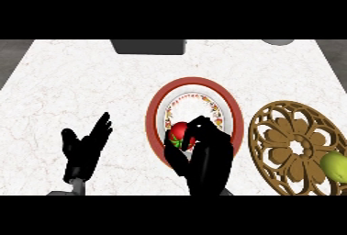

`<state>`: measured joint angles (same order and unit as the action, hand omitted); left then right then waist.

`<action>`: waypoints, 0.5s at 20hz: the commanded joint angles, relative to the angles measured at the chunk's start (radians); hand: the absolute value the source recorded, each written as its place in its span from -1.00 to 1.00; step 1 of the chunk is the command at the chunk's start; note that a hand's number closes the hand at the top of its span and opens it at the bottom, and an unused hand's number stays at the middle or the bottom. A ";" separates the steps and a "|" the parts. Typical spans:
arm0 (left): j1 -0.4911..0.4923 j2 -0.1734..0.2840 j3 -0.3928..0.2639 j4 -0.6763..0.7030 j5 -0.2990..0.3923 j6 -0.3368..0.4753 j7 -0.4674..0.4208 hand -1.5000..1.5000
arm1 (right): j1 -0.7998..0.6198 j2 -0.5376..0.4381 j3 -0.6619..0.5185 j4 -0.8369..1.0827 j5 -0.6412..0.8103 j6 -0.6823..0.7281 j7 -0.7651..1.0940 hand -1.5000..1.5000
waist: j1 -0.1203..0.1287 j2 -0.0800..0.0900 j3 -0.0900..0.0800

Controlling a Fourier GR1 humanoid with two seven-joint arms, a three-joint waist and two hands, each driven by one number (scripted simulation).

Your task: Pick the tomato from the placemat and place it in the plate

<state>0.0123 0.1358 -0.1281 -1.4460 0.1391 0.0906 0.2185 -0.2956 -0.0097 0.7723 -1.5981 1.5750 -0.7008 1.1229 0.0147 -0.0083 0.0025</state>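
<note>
From the head view, your right robot hand (203, 156) is curled round the tomato (179, 135), holding it over the near part of the plate (157, 110), which sits mid-bench beside the placemat (271, 151) at the right edge. You look to be at the placing step: next, lower and let the fingers spread. Your left robot hand (85, 149) rests spread, fingers up, near the front edge of the bench (75, 78).

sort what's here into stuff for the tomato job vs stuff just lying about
For the job: tomato, held in the right hand over the plate; placemat.

Lying about: green fruit on the placemat; dark box at the counter's far edge; left hand, resting open.
</note>
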 commanded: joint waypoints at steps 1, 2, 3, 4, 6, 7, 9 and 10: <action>0.006 -0.007 0.004 0.027 -0.001 0.000 -0.018 0.00 | -0.023 0.009 -0.040 0.071 0.110 -0.137 0.258 1.00 | 0.000 0.009 -0.002; -0.014 0.007 0.024 0.014 0.018 -0.010 0.005 0.00 | -0.032 0.009 -0.051 0.063 0.114 -0.113 0.268 1.00 | -0.001 0.009 -0.002; -0.021 -0.009 -0.004 0.006 -0.004 0.006 0.022 0.00 | -0.094 0.009 -0.086 0.105 0.086 -0.118 0.266 1.00 | 0.009 0.012 -0.002; 0.031 0.000 -0.008 -0.029 0.007 -0.015 0.008 0.00 | -0.110 0.009 -0.120 0.121 0.066 -0.127 0.247 1.00 | 0.016 0.011 -0.002; 0.023 0.007 -0.001 -0.006 0.006 -0.024 0.001 0.00 | -0.097 0.009 -0.137 0.162 0.073 -0.152 0.233 1.00 | 0.006 0.012 -0.002; 0.011 -0.007 -0.004 -0.001 0.005 -0.013 0.012 0.00 | -0.075 0.009 -0.131 0.160 0.082 -0.173 0.241 1.00 | 0.002 0.011 -0.002; -0.018 -0.006 0.001 0.007 0.001 -0.008 0.031 0.00 | -0.131 0.009 -0.224 0.232 0.016 -0.206 0.148 1.00 | 0.001 0.014 -0.002; 0.025 0.001 0.000 -0.014 0.001 -0.018 -0.001 0.00 | -0.109 0.009 -0.185 0.203 0.039 -0.205 0.202 1.00 | 0.004 0.010 -0.002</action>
<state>0.0167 0.1388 -0.1237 -1.4606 0.1425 0.0765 0.2183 -0.3759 -0.0094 0.6149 -1.4291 1.6261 -0.8111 1.1457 0.0188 0.0008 0.0032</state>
